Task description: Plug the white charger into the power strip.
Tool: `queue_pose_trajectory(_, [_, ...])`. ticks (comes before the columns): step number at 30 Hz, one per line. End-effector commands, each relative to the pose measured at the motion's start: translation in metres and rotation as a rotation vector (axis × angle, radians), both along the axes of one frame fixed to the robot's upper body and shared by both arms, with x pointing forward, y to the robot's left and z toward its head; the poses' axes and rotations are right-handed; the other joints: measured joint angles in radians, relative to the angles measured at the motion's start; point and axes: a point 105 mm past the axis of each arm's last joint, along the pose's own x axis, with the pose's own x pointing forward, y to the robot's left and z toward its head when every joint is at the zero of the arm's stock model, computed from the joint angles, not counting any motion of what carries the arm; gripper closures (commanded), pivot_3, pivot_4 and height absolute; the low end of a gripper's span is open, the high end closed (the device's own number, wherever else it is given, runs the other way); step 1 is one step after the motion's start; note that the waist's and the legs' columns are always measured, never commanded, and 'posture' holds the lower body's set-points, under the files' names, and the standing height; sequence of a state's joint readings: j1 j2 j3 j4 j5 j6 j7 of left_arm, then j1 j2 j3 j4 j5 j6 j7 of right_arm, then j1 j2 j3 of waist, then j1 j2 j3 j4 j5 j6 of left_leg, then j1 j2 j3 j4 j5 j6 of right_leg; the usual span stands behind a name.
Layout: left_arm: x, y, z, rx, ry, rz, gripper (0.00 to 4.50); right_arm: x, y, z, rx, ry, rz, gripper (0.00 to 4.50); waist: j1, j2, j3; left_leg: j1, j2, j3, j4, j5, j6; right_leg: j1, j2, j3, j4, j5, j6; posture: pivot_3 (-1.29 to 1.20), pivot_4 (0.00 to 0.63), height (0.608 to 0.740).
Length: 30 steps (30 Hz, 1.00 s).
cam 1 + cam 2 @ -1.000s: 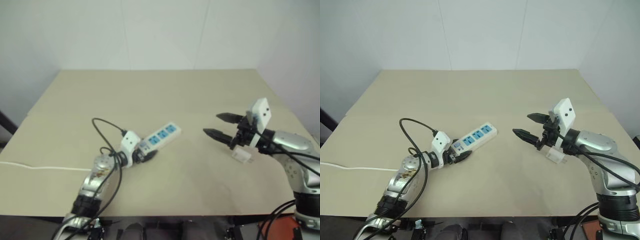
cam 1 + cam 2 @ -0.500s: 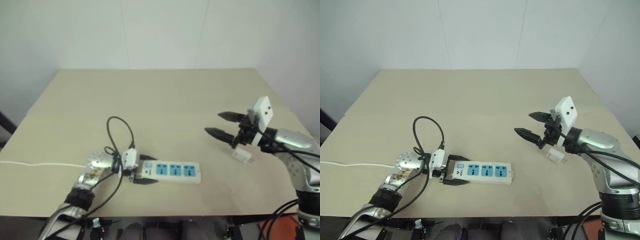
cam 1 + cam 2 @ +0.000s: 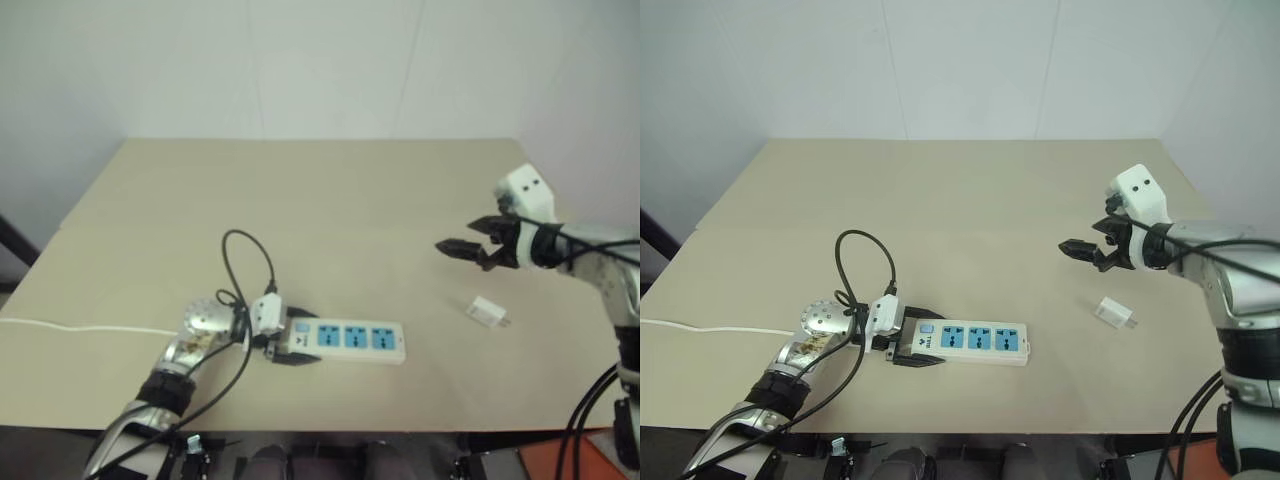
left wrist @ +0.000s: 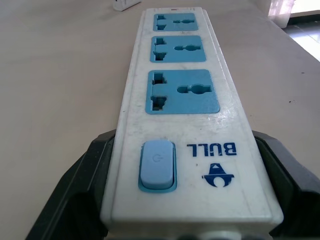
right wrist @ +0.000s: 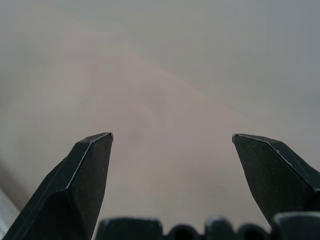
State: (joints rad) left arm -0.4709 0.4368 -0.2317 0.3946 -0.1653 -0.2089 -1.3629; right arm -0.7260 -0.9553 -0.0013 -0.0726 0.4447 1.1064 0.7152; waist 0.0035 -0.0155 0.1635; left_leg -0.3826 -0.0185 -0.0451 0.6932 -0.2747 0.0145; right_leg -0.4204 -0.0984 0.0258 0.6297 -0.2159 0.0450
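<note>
Charger lies loose on worktop; right tool gapes empty; left tool clamps strip.

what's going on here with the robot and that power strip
The left gripper is clamped on the switch end of the power strip, which lies flat on the table with its three sockets facing up. The charger lies loose on the table to the right. The right gripper hangs open above it, holding nothing. Nothing is plugged in yet.
</note>
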Motion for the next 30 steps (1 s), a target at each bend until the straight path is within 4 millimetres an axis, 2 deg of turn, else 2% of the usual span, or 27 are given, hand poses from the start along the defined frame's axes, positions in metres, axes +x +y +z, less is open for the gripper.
queue_pose_trajectory(1, [-0.002,0.001,-0.013,0.057,0.047,0.037,1.18,-0.006,-0.006,0.002,-0.079,0.097,-0.035,0.0,0.0,0.0,0.0,0.0,0.0,0.0,0.0,0.0,0.0,0.0,0.0,0.0,0.0,0.0,0.0,0.0,0.15,0.74])
queue_pose_trajectory(8, [0.0,-0.006,-0.013,0.064,0.065,0.056,1.18,-0.028,-0.01,-0.024,-0.274,0.32,0.091,0.0,0.002,0.001,0.0,-0.001,0.0,0.0,0.0,0.0,0.0,0.0,0.0,-0.001,-0.001,0.0,0.0,0.0,0.15,0.74])
queue_pose_trajectory(19, [-0.005,-0.009,-0.018,0.074,0.078,0.064,1.18,-0.022,-0.023,-0.052,-0.426,0.408,0.222,0.0,0.002,0.001,0.0,-0.001,0.0,0.0,0.001,0.0,0.0,-0.001,0.0,-0.001,-0.001,0.0,0.001,0.0,0.15,0.74])
queue_pose_trajectory(25, [-0.006,-0.011,-0.019,0.067,0.08,0.071,1.18,-0.016,-0.023,-0.066,-0.452,0.447,0.254,0.0,0.002,0.001,0.0,-0.001,0.0,0.0,0.001,0.0,0.0,0.0,0.0,-0.001,-0.001,0.0,0.001,0.0,0.15,0.74])
queue_pose_trajectory(30, [-0.007,-0.013,-0.02,0.064,0.077,0.075,1.18,-0.011,-0.026,-0.085,-0.501,0.494,0.262,0.0,0.005,0.001,0.0,-0.001,0.0,0.0,0.001,0.0,0.0,0.0,-0.001,-0.001,-0.001,0.0,0.001,0.0,0.15,0.74])
